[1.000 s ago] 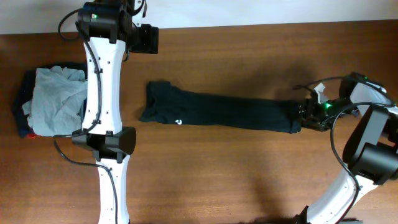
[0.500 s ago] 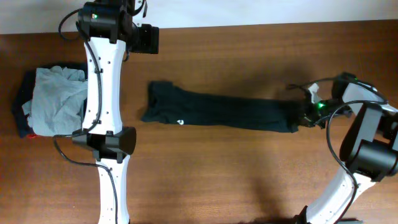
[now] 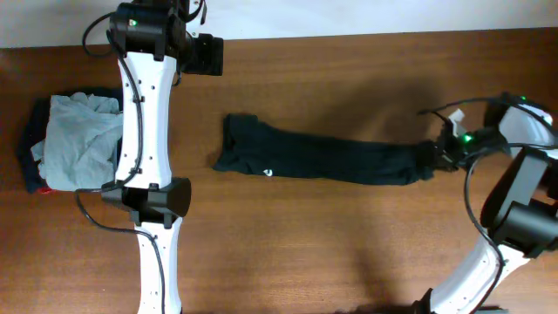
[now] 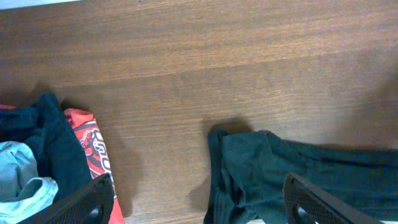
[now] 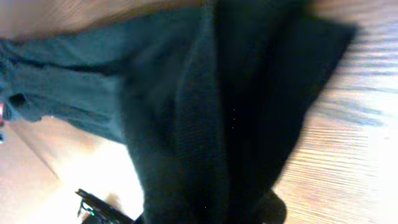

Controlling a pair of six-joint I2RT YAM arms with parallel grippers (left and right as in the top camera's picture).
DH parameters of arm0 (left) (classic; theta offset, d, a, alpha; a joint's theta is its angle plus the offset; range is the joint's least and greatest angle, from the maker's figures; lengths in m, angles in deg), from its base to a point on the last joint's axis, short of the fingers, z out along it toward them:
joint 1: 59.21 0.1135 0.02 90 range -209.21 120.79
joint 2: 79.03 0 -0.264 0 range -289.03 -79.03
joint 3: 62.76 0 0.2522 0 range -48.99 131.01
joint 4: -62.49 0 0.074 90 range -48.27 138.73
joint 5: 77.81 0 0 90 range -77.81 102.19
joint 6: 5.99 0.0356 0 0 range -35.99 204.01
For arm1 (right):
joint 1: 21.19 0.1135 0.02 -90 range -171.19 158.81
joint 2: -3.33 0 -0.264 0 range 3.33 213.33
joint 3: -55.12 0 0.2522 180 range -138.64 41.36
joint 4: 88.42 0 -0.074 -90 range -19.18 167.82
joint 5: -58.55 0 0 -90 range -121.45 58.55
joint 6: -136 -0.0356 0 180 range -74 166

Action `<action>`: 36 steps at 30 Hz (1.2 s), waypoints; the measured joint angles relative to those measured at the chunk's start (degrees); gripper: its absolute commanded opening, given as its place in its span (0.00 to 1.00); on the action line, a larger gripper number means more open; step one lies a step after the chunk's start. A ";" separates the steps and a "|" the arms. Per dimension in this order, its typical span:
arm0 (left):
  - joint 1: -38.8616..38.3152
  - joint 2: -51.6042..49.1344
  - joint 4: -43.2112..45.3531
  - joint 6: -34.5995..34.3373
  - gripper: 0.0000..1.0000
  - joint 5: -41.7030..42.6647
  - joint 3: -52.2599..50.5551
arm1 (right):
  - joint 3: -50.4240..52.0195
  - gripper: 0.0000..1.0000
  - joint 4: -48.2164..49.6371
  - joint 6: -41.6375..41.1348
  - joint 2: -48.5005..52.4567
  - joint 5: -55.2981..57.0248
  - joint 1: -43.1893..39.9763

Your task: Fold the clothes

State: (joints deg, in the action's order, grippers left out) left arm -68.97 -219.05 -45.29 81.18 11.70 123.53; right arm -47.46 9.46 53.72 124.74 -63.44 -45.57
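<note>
black t-shirt (image 3: 331, 161) lies in a long narrow band on the surface (image 3: 349, 244). right hand (image 3: 443, 154) clenched on its right end. left hand (image 4: 200, 198) released, spread wide.

Worktop (image 3: 349, 253): dark reddish-brown wood with horizontal grain, smooth, filling nearly the whole overhead view. Far edge: pale whitish strip (image 3: 366, 16), wall or floor, cannot tell which. Lighting: even, from above, with soft shadows on the wood.
</note>
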 measured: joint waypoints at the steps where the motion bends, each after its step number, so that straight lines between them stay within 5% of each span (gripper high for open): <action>1: 0.00 0.00 0.00 0.00 0.87 0.09 0.00 | -0.24 0.04 -0.13 0.04 -0.20 0.09 1.62; 14: 0.00 0.00 -0.02 -0.20 0.93 0.13 -0.02 | -0.46 0.05 4.81 -3.23 -0.61 1.09 23.87; 17: 0.00 0.00 -0.04 -0.20 0.93 0.13 0.00 | -0.46 0.68 8.07 -5.64 -0.61 1.84 28.59; 20: 0.00 0.00 -0.15 -0.20 0.93 0.13 0.00 | -0.46 0.96 9.68 -7.15 -0.61 2.40 31.71; 36: -0.02 0.00 -2.49 -0.20 0.89 0.15 0.00 | -11.50 0.93 -1.31 -8.55 -0.61 2.80 33.20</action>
State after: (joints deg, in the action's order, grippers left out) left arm -68.99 -219.05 -47.78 80.98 11.85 123.53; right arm -58.95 8.15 45.18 124.12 -60.64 -12.37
